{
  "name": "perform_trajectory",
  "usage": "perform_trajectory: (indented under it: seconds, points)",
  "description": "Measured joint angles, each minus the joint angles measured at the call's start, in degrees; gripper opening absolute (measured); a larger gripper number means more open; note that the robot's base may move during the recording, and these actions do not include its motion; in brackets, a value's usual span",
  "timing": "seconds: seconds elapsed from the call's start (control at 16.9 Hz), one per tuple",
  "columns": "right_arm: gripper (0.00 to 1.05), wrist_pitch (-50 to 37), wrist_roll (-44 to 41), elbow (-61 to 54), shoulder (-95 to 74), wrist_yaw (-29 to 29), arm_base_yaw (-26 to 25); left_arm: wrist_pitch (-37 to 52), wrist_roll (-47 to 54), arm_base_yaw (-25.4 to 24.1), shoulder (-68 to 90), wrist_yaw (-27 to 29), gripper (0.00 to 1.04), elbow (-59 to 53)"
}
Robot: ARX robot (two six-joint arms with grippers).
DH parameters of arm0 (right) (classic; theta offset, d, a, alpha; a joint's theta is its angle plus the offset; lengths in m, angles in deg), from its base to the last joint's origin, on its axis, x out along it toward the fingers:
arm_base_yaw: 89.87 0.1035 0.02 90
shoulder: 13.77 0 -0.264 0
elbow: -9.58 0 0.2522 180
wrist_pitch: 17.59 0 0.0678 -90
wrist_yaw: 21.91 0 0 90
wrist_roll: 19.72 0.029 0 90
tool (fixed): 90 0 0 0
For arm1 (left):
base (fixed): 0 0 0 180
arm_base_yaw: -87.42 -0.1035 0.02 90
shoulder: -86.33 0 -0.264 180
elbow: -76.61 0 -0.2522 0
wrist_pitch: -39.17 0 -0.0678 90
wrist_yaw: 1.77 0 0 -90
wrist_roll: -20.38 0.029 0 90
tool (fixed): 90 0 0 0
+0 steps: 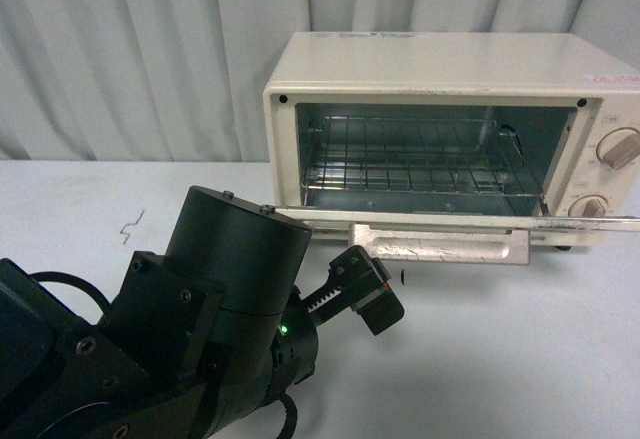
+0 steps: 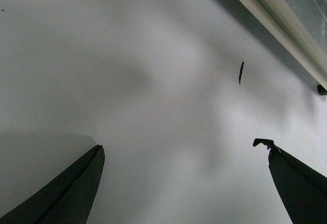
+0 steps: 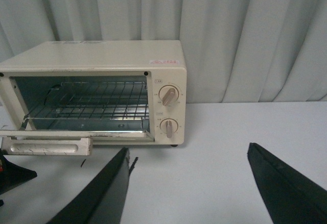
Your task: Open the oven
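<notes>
left fingers point(image 2: 71, 193), cut off by frame, spread near open oven point(image 1: 430, 79).

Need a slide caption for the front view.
Oven door partly lowered, wire rack exposed; left gripper open near the handle.

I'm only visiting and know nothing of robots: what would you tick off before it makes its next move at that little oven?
1. The door of the oven fully down: not yet, it is only partly lowered.
2. The left gripper free of the handle: ok, open, empty, above the table.
3. The right gripper empty: ok, open, back from the oven.
4. The rack seated inside: ok.
5. The knobs set to off: cannot tell.
</notes>
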Motion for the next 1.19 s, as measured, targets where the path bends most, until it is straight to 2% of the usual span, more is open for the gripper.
perform_trajectory:
  seconds: [0.06,0.12,0.36,0.71,0.83,0.89,0.95,1.07,1.19]
  points:
    - [0.98,0.00,0.00,0.00,0.00,0.00,0.00,13.00,-0.11,1.25,2.23,11.04,0.98,-3.80]
    - [0.99,0.00,0.02,0.00,0.00,0.00,0.00,16.33,-0.46,1.20,2.27,11.30,0.98,-4.98]
    - [0.98,0.00,0.02,0.00,0.00,0.00,0.00,19.67,-0.33,0.98,2.03,9.01,0.98,-6.69]
    - [0.98,0.00,0.02,0.00,0.00,0.00,0.00,21.03,-0.02,0.44,1.73,6.78,0.98,-8.31]
    - [0.98,0.00,0.02,0.00,0.00,0.00,0.00,21.38,2.36,-1.05,0.46,3.48,0.98,-10.73]
    - [0.98,0.00,0.02,0.00,0.00,0.00,0.00,21.11,4.68,-3.04,-1.51,-0.04,0.98,-12.74]
    - [0.98,0.00,0.02,0.00,0.00,0.00,0.00,19.17,8.68,-7.13,-5.18,-4.79,0.98,-15.63]
    - [0.98,0.00,0.02,0.00,0.00,0.00,0.00,15.69,13.25,-14.10,-10.40,-10.75,0.98,-17.90]
    - [0.98,0.00,0.02,0.00,0.00,0.00,0.00,12.61,16.63,-20.02,-16.68,-12.83,0.98,-18.25]
